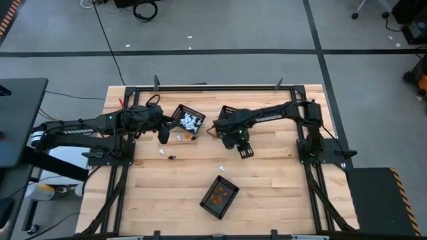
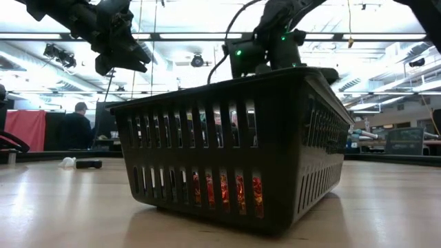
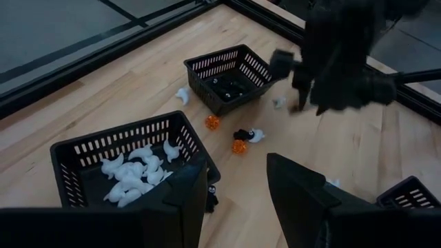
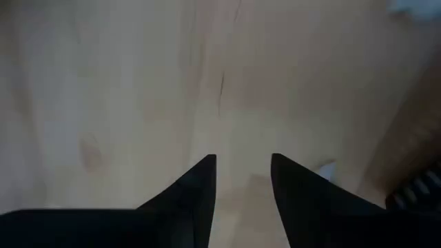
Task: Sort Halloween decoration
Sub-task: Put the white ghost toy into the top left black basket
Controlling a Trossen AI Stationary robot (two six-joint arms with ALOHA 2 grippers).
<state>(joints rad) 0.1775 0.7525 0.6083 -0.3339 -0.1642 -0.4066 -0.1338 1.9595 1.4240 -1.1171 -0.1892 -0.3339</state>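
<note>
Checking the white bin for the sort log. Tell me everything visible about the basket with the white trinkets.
The basket with the white trinkets is a black rectangular bin, plastic by the look, with slotted walls and an open top. It stands upright on the wooden table, toward the far edge and left of centre, turned at an angle to the table's sides. A loose pile of small white figures covers much of its floor. Orange, black and white trinkets lie on the table around it. The left gripper, fingers apart and empty, hangs just beside it.

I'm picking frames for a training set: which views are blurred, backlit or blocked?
Right wrist view: tabletop smeared and soft behind the right gripper. Low view: a black basket fills the frame, dark against bright ceiling lights. Left wrist view: the other arm is motion-blurred. High view: evenly lit.
</note>
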